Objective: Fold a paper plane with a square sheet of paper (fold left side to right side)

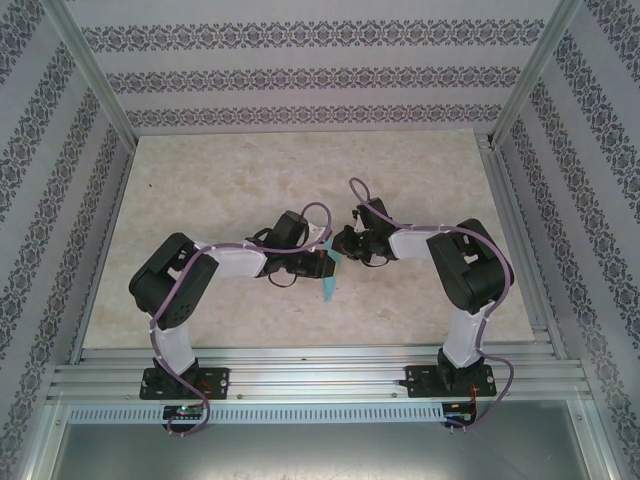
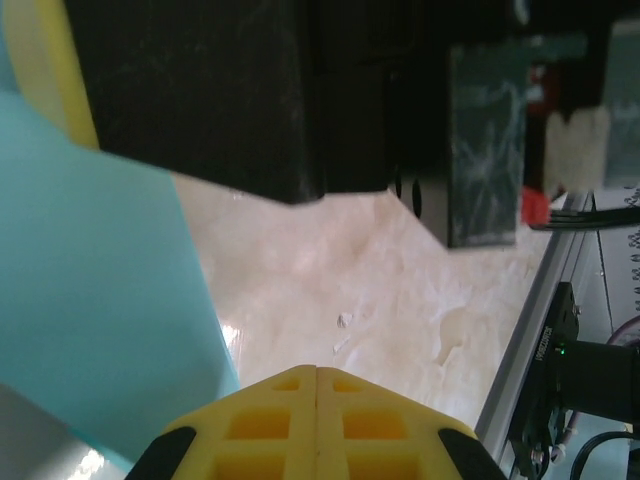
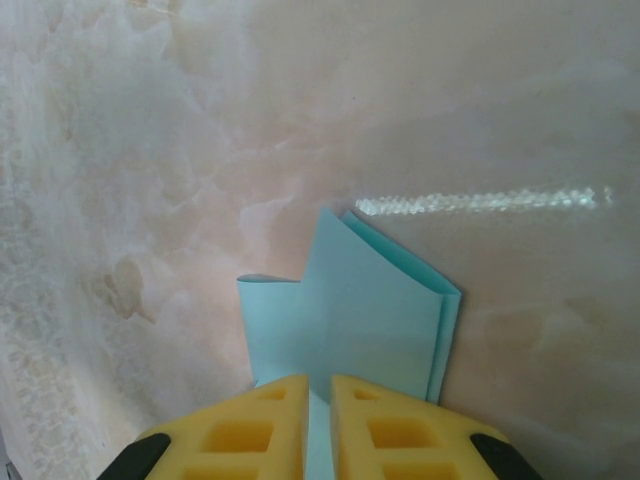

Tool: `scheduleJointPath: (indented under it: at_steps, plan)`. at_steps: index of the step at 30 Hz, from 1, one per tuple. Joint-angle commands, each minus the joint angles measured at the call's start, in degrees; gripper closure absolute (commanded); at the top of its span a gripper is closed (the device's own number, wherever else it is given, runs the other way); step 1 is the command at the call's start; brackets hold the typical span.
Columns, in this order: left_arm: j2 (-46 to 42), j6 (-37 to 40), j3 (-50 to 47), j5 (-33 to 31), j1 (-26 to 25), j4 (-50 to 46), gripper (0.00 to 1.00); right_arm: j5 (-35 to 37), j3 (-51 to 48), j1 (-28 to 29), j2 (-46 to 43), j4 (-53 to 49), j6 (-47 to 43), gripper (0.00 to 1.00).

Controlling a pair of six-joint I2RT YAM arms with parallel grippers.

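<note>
The turquoise sheet of paper (image 3: 370, 310), folded into layers with a crease on its right side, is between my right gripper's (image 3: 319, 378) yellow fingers, which are part open around its near edge. From above, the paper (image 1: 329, 279) shows as a narrow strip hanging between the two wrists at the table's middle. My right gripper (image 1: 341, 247) reaches in from the right and my left gripper (image 1: 318, 263) from the left. In the left wrist view the left gripper (image 2: 316, 368) is shut with the paper between its fingers. The rest of the paper (image 2: 100, 290) stands just to its left.
The marble-patterned table (image 1: 300, 180) stretches behind the arms. An aluminium rail (image 1: 320, 360) runs along the near edge, and patterned walls enclose the other sides. The right arm's black body (image 2: 200, 90) looms close above the left gripper.
</note>
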Motion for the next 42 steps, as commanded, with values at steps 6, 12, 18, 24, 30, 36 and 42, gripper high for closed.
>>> scheduleJointPath:
  at_steps: [6, 12, 18, 24, 30, 36, 42]
  plan:
    - [4.1, 5.6, 4.5, -1.2, -0.8, -4.6, 1.00, 2.6, 0.1, 0.0, 3.1, -4.6, -2.1, 0.85]
    - [5.9, 8.5, 4.8, -2.0, -1.6, -8.8, 1.00, 2.9, 0.5, 0.1, 3.0, -5.4, -2.5, 0.85]
    - [7.3, 9.9, 4.7, -1.7, -3.2, -11.1, 1.00, 3.4, 0.6, 0.1, 2.8, -6.1, -2.9, 0.85]
    - [7.1, 12.4, 4.4, -2.6, -4.7, -14.8, 1.00, 3.7, 0.7, -0.1, 3.0, -6.8, -2.9, 0.85]
    - [5.7, 17.0, 4.1, -2.0, -5.8, -19.7, 1.00, 4.1, 1.1, -0.5, 3.4, -7.6, -3.5, 0.85]
    - [4.8, 19.4, 3.4, 0.0, -6.9, -21.9, 1.00, 4.3, 1.4, -0.9, 3.6, -8.3, -3.7, 0.84]
    - [3.9, 19.7, 1.7, 1.7, -7.9, -21.3, 1.00, 4.7, 1.5, -1.4, 4.2, -8.4, -3.6, 0.84]
